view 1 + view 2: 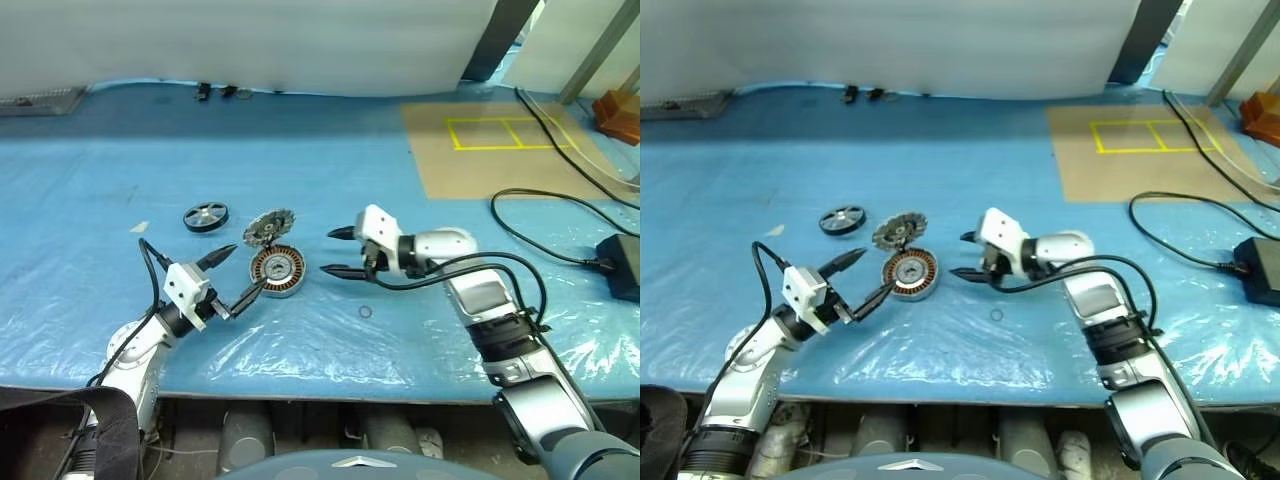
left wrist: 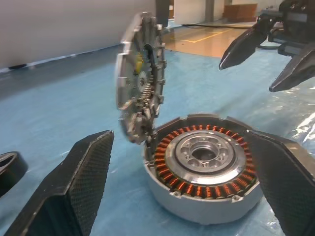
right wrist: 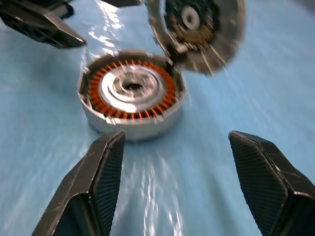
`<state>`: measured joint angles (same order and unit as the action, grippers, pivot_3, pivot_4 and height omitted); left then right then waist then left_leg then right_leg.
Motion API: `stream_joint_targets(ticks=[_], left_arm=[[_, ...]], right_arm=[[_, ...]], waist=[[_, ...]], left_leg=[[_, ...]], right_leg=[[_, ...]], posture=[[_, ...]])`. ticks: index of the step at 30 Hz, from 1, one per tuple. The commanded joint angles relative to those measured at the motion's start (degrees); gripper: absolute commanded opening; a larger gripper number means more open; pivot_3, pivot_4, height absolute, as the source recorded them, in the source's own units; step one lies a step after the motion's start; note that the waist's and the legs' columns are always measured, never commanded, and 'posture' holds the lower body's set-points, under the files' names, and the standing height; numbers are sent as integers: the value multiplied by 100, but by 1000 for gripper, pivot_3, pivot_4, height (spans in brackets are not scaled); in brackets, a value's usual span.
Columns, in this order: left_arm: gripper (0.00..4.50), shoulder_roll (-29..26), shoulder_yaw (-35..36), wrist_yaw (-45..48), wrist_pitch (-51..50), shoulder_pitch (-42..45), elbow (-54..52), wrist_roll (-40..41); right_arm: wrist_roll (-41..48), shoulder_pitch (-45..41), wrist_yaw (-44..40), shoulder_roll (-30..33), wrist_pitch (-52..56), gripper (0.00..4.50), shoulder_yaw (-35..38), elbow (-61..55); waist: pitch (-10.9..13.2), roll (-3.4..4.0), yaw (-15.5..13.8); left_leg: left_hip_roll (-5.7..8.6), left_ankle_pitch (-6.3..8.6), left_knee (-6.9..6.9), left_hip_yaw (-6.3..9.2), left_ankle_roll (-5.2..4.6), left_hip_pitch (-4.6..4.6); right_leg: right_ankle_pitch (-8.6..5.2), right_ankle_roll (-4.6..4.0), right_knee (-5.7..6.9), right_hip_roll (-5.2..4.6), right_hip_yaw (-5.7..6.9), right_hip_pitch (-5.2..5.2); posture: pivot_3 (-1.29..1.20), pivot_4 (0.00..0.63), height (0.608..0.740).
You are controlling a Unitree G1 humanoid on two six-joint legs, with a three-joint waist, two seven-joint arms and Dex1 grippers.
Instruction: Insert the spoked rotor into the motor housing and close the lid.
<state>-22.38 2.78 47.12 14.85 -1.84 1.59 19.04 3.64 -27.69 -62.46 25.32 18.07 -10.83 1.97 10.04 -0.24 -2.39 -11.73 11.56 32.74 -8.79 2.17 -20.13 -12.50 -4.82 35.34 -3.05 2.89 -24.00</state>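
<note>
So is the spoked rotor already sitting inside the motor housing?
No: the spoked rotor lies apart on the blue sheet, and the motor housing shows bare windings.

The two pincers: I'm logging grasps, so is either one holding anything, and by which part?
Nothing is held. The left pincer and right pincer both stand open, either side of the round copper-wound motor housing.
</note>
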Motion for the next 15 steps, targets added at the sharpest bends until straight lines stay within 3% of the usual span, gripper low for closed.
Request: stream_joint_targets(ticks=[1,7,15], left_arm=[[4500,-85,65,128,-19,-77,-170,156],[4500,-172,-18,268,-249,-535,-738,321],[4500,-245,-4,275,-553,-765,-1160,371]], right_arm=[[415,289,-74,181,-254,3513,293,-404],[761,1261,-438,608,-836,3513,387,-610],[613,1697,-537,875,-1124,3513,65,-504]], waist=[[0,0,6],[0,0,-21],[0,0,-4]], left_leg=[[-2,0,-2,0,0,0],[-1,1,-12,-1,-2,-9],[0,0,-25,1,-3,6]], right_leg=[[0,0,0,2,0,0],[1,5,-31,4,1,2],[-16,54,-50,5,2,39]], posture=[[0,150,740],[0,150,740],[0,150,740]])
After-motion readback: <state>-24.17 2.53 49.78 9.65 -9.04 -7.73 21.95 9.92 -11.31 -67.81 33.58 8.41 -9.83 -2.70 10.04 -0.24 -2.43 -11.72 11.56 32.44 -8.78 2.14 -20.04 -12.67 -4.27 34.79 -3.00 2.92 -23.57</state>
